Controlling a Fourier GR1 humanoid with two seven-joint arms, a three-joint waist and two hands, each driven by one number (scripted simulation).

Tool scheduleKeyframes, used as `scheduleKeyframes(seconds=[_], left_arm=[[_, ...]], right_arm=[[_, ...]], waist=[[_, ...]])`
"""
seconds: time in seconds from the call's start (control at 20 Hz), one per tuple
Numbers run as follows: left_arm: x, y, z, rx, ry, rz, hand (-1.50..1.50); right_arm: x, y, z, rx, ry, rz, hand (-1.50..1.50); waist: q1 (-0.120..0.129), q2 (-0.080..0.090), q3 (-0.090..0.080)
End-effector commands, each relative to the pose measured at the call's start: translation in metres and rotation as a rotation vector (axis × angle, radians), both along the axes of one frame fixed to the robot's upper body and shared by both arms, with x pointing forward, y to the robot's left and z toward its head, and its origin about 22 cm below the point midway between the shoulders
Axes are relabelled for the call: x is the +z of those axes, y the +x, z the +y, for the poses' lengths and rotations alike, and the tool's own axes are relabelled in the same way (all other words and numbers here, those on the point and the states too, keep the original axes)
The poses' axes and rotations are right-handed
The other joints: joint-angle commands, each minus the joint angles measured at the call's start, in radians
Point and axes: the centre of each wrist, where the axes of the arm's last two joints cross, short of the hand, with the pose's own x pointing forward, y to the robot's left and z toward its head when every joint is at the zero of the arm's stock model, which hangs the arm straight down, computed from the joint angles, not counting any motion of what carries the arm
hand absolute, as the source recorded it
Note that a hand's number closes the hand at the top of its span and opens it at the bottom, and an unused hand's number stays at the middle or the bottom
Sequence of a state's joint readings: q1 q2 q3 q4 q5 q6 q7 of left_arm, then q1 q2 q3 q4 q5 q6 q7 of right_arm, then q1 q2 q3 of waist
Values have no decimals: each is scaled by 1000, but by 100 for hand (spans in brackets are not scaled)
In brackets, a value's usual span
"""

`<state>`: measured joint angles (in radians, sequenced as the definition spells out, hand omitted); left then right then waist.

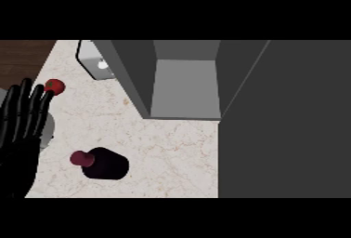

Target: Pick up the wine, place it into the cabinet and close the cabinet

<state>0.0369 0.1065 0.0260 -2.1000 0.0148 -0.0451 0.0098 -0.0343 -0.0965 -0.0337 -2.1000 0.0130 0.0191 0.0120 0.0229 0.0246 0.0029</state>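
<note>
The wine bottle (103, 163), dark with a dark red cap, stands upright on the pale marble counter (165, 153) at the lower left. My left hand (21, 130) shows at the left edge, open with fingers straight and pointing up, resting a short way left of the bottle and not touching it. The grey cabinet (185, 88) stands at the back centre with its inside open to view; its door (288, 121) swings out as a large dark grey panel filling the right side. My right hand is not visible.
A small red tomato-like object (55, 86) lies near my left fingertips. A grey-white appliance (96, 62) sits at the back left beside the cabinet. A grey object (47, 132) is partly hidden behind my left hand. Dark wood floor (24, 58) shows beyond the counter's left corner.
</note>
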Motion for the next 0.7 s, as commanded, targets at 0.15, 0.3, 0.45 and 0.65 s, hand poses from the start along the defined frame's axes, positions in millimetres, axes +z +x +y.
scheduleKeyframes(seconds=[0.15,0.3,0.45,0.65], left_arm=[[-15,-41,-26,-139,1,3,-150],[-36,-45,-60,-313,-231,165,-150],[-16,-71,-70,-331,-287,182,-150],[-8,-88,-90,-353,-288,195,-150]], right_arm=[[-11,-15,-10,36,37,26,-150],[-16,-30,22,239,33,156,-150],[-11,-55,9,243,51,183,-150],[28,-77,11,261,9,187,-150]], waist=[[-20,-27,-3],[-26,-28,-6],[-28,-33,-2],[-25,-29,-3]])
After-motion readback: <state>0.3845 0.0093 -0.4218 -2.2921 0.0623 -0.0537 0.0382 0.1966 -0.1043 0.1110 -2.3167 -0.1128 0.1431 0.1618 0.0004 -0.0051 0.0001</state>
